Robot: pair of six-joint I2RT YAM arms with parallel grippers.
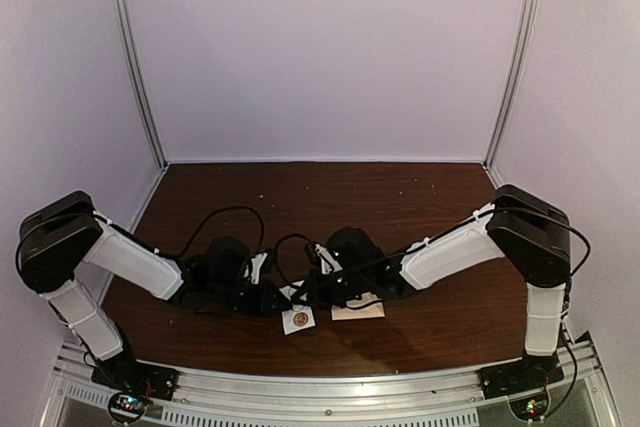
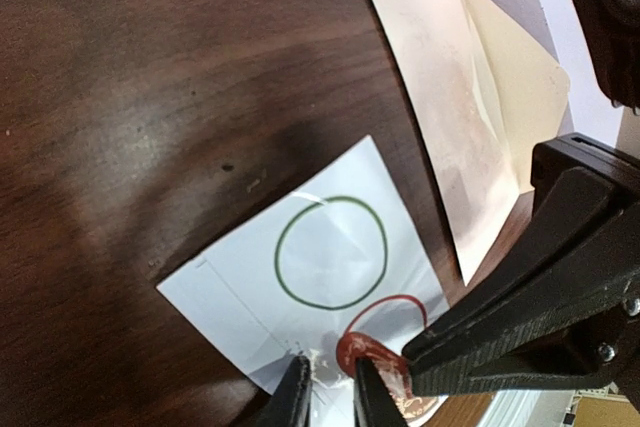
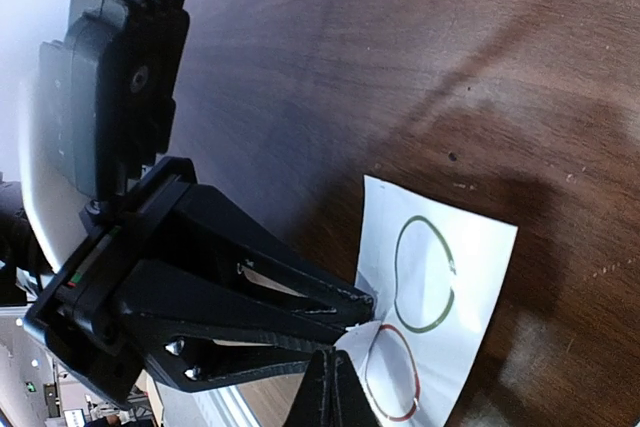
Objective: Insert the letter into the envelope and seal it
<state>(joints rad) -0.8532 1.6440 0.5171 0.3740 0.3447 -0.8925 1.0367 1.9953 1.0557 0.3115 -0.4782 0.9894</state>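
The pinkish-cream envelope (image 2: pixel 450 117) lies flat on the table, a paler cream part (image 2: pixel 525 87) at its far side; it also shows in the top view (image 1: pixel 358 311). No separate letter shows. Beside it lies a white sticker sheet (image 2: pixel 230 292) with a green ring and a red ring, also seen in the right wrist view (image 3: pixel 480 277). A red wax-seal sticker (image 2: pixel 372 351) sits at the sheet's near edge. My left gripper (image 2: pixel 330 372) is part open over that edge of the sheet. My right gripper (image 3: pixel 335 367) is shut, its tip (image 2: pixel 412 355) on the seal.
The dark wood table (image 1: pixel 330 207) has pale walls on three sides and a metal rail along the front. Both arms meet low at the table's front middle, tips almost touching. The sheet and seal (image 1: pixel 298 320) lie just left of the envelope.
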